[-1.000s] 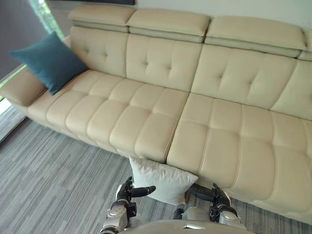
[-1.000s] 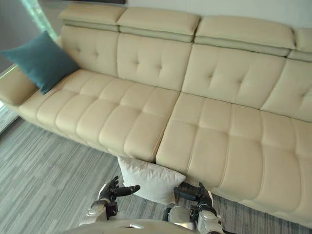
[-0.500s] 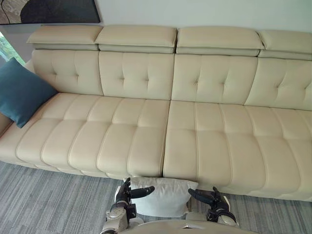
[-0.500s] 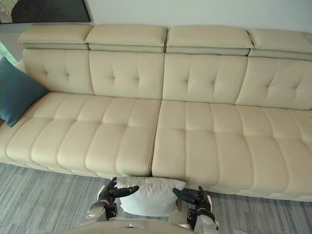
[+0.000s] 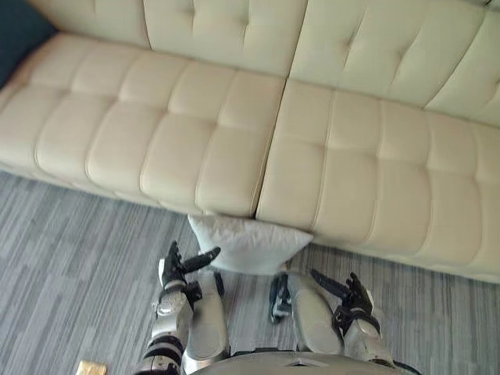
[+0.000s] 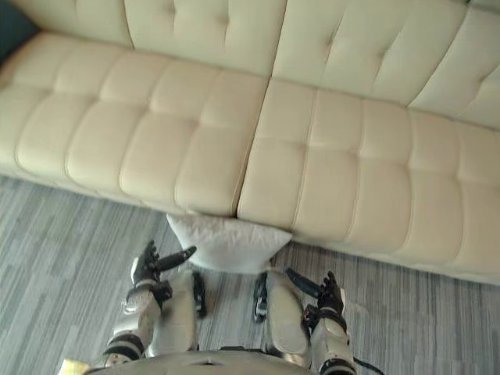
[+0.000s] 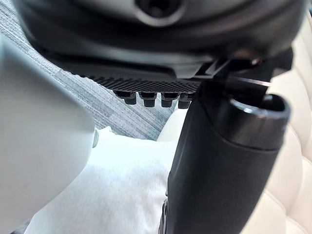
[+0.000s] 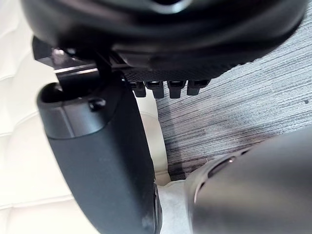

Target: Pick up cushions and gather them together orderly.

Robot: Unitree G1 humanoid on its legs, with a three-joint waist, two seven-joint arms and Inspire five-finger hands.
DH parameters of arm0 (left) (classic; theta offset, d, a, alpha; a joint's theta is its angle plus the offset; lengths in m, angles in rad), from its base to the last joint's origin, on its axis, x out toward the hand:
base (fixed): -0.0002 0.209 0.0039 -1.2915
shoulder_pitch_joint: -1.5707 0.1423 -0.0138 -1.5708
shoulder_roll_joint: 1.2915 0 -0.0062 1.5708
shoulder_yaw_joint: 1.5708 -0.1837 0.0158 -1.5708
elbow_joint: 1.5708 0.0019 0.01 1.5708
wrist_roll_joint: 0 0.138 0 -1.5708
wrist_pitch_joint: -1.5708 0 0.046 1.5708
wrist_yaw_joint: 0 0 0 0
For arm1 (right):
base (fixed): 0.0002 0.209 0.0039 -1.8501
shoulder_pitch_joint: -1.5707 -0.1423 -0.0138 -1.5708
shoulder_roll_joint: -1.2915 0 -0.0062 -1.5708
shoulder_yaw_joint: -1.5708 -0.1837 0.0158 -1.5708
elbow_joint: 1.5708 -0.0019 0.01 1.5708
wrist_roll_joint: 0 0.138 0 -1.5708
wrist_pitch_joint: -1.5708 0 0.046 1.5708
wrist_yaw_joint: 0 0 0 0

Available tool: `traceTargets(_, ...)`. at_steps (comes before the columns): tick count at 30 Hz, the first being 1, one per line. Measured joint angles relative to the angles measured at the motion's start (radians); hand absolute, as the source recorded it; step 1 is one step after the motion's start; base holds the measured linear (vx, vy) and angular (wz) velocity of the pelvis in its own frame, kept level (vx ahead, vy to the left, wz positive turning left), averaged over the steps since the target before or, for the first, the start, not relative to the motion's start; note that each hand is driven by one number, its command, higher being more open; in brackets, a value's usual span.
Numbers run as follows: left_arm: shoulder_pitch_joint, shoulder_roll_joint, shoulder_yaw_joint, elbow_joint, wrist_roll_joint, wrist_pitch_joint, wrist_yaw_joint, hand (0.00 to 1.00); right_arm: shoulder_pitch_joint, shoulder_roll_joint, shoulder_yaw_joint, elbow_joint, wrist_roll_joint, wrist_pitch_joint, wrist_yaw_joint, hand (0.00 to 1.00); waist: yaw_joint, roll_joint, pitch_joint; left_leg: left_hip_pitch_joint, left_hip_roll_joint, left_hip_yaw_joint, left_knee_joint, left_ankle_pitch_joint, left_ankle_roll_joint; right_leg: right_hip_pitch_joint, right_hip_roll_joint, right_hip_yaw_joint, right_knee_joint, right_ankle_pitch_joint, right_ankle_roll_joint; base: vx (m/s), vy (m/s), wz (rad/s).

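A white cushion (image 5: pixel 246 244) lies on the carpet, leaning against the front of the cream sofa (image 5: pixel 234 133) below the seam between two seats. My left hand (image 5: pixel 178 269) hovers just left of the cushion, open, thumb pointing toward it. On the other side my right hand (image 5: pixel 349 294) is open too, a little apart from the cushion's right corner. The left wrist view has the white cushion (image 7: pixel 112 190) close past the thumb (image 7: pixel 219 170). A teal cushion (image 5: pixel 17 27) peeks in at the sofa's far left end.
Grey striped carpet (image 5: pixel 70 258) runs along the sofa's front. A small yellowish object (image 5: pixel 92 367) lies on the floor at the lower left. The sofa's seats (image 6: pixel 359 164) are bare.
The camera has tipped down and closer, so the sofa's headrests and most of the teal cushion have left the view. Both hands stay open on either side of the white cushion.
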Motion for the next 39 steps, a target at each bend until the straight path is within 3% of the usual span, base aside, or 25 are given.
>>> traceTargets(3,-0.071,0.020,0.018,-0.022,-0.018,-0.008,0.030,1.00,-0.063,-0.002,0.001,-0.030,0.010,0.000,-0.021,1.00,0.005,0.002,0.041,-0.144,0.005,-0.031,0.105,-0.007,0.006,-0.131,-0.010,-0.012,0.106,-0.015,-0.016,-0.18,0.012,0.11)
traceTargets(8,-0.144,0.032,0.050,-0.060,-0.018,-0.009,0.043,1.00,-0.163,-0.002,0.008,-0.077,0.011,0.000,-0.031,1.00,0.011,0.000,0.068,-0.290,0.008,-0.049,0.171,0.000,0.010,-0.274,-0.019,-0.019,0.184,-0.016,-0.023,-0.12,0.020,0.04)
traceTargets(14,-0.275,0.090,0.050,-0.131,-0.017,-0.009,0.046,1.00,-0.343,-0.018,0.039,-0.154,0.011,-0.001,-0.048,1.00,0.011,-0.008,0.094,-0.461,0.005,-0.064,0.191,0.051,0.008,-0.445,-0.030,-0.030,0.224,0.007,-0.046,-0.03,-0.004,0.04)
traceTargets(17,-0.346,0.094,0.046,-0.139,-0.016,-0.010,0.048,1.00,-0.419,-0.010,0.069,-0.173,0.038,-0.001,-0.070,1.00,0.009,-0.008,0.101,-0.512,0.005,-0.068,0.203,0.058,0.006,-0.497,-0.032,-0.032,0.242,0.008,-0.048,0.00,-0.003,0.01)
traceTargets(21,-0.425,0.090,0.029,-0.140,-0.016,-0.010,0.053,1.00,-0.434,0.009,0.099,-0.214,0.045,-0.009,-0.097,1.00,-0.019,-0.008,0.102,-0.551,0.000,-0.069,0.210,0.063,0.008,-0.539,-0.037,-0.030,0.255,0.008,-0.047,-0.01,0.017,0.01)
traceTargets(26,-0.522,0.068,-0.044,-0.147,-0.005,-0.009,0.087,1.00,-0.473,0.040,0.119,-0.236,0.046,-0.030,-0.156,1.00,-0.035,-0.008,0.102,-0.599,-0.005,-0.066,0.207,0.084,0.009,-0.595,-0.042,-0.026,0.265,0.024,-0.048,-0.04,0.023,0.00)
traceTargets(27,-0.536,0.058,-0.045,-0.145,-0.004,-0.008,0.097,0.00,-0.482,0.042,0.127,-0.232,0.045,-0.030,-0.165,1.00,-0.040,-0.008,0.102,-0.604,-0.006,-0.067,0.206,0.088,0.009,-0.601,-0.044,-0.026,0.267,0.027,-0.050,-0.06,0.023,0.03)
traceTargets(29,-0.567,0.047,-0.055,-0.119,0.009,-0.005,0.113,0.00,-0.505,0.040,0.129,-0.209,0.035,-0.030,-0.176,1.00,-0.042,-0.008,0.102,-0.611,-0.014,-0.068,0.196,0.103,0.009,-0.611,-0.050,-0.027,0.267,0.033,-0.050,-0.07,0.020,0.10)
traceTargets(30,-0.584,0.048,-0.071,-0.099,0.030,-0.004,0.126,0.00,-0.520,0.036,0.128,-0.189,0.025,-0.027,-0.184,0.00,-0.044,-0.008,0.102,-0.612,-0.022,-0.069,0.184,0.111,0.008,-0.614,-0.057,-0.030,0.265,0.037,-0.053,-0.07,0.014,0.18)
traceTargets(39,-0.720,0.051,-0.085,0.074,0.153,0.040,0.195,0.00,-0.662,-0.043,0.166,0.016,-0.015,-0.020,-0.201,0.00,-0.041,-0.005,0.101,-0.611,-0.039,-0.072,0.069,0.200,0.009,-0.614,-0.063,-0.056,0.166,0.117,-0.051,-0.08,0.040,0.05)
